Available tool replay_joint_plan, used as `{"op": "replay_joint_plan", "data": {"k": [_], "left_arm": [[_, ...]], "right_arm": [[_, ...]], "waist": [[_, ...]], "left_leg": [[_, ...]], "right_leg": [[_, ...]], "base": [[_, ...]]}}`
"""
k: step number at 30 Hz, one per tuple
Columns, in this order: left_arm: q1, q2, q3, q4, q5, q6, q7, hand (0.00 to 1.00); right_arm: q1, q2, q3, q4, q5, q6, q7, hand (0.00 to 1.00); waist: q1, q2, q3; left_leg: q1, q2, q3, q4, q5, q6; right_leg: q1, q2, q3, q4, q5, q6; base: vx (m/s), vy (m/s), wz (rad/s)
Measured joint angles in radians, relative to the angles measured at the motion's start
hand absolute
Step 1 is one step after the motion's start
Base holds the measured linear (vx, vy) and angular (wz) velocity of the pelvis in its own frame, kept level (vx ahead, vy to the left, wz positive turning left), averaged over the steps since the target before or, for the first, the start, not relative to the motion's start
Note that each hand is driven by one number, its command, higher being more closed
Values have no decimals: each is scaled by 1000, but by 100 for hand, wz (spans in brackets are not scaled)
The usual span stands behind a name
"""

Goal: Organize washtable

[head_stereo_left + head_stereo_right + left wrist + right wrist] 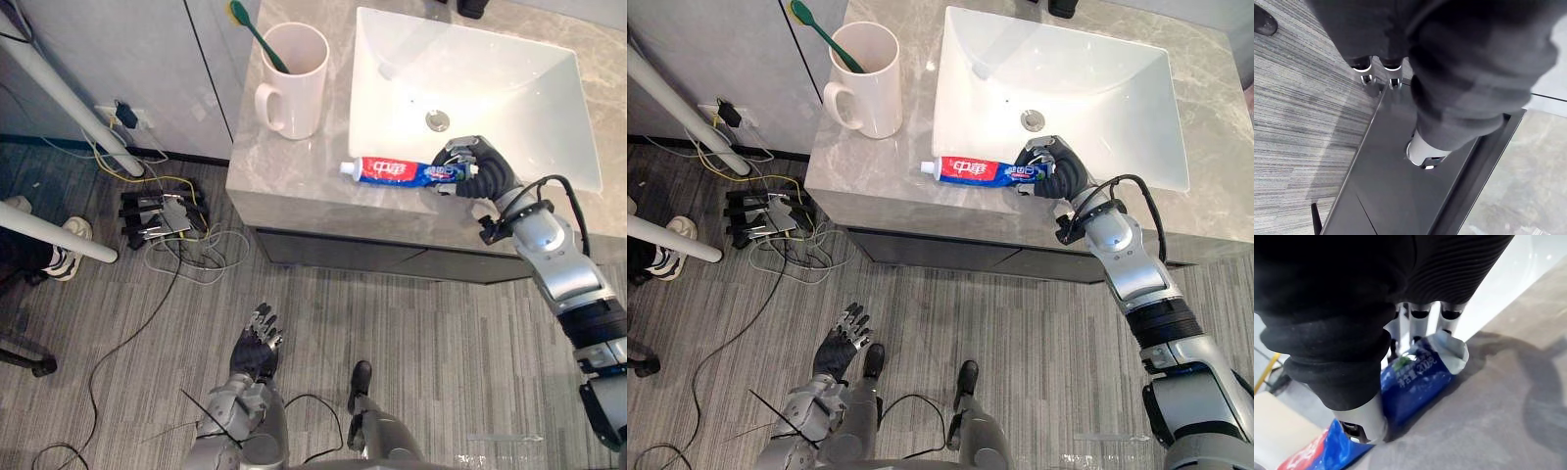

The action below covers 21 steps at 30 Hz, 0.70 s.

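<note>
One toothpaste tube (397, 171) lies mid-frame on the tabletop (284, 176), its end grasped by the right robot hand (465, 166). One mug (294, 83), upper left, holds one toothbrush (257, 34); the left robot hand (258, 343), lower left, hangs released.

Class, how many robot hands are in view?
2. The right robot hand is curled on the toothpaste tube beside the sink; the left robot hand hangs open over the floor.

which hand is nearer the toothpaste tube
Right. The right hand is curled round the crimped end of the toothpaste tube; the left hand hangs open over the floor, well away.
</note>
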<state>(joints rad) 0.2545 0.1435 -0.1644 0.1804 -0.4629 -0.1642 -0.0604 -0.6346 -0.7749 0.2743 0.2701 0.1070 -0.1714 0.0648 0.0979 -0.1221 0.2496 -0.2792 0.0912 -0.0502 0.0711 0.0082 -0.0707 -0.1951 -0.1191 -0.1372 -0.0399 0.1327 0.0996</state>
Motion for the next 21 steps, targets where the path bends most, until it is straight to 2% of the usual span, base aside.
{"op": "replay_joint_plan", "data": {"k": [6,9,11,15,18,21], "left_arm": [[-1,8,0,-15,0,0,0,0],[-1,12,1,-15,0,0,0,0],[-1,18,2,-15,0,1,-1,0],[-27,19,8,-16,-1,2,-1,0],[-53,22,11,-20,-8,4,-1,0],[-83,27,10,-25,-42,6,-2,0]], "right_arm": [[-7,-1,18,22,-5,5,2,100],[-6,-1,19,24,-21,8,8,100],[-2,1,20,24,-22,9,40,100],[-2,3,-2,24,-22,24,45,100],[-1,48,-53,20,-19,26,38,100],[33,103,-110,-21,-15,26,18,100]], "waist": [[2,0,0],[16,-1,0],[23,-1,-1],[17,1,-3],[1,11,-33],[-8,31,-88]], "left_leg": [[31,0,2,-5,0,0],[57,1,11,-20,1,2],[85,1,20,-31,2,3],[117,-2,22,-51,11,8],[142,-4,23,-73,24,7],[164,-5,24,-74,24,7]], "right_leg": [[28,0,1,0,3,-4],[42,0,5,0,3,-4],[61,-1,6,-2,3,-4],[83,-3,4,-4,3,-4],[98,-4,2,-5,2,-4],[124,-6,-1,-12,-1,-1]], "base": [[0,0,0],[-15,10,-7],[-11,4,-10],[-5,1,-1],[0,0,0],[0,0,0]]}}
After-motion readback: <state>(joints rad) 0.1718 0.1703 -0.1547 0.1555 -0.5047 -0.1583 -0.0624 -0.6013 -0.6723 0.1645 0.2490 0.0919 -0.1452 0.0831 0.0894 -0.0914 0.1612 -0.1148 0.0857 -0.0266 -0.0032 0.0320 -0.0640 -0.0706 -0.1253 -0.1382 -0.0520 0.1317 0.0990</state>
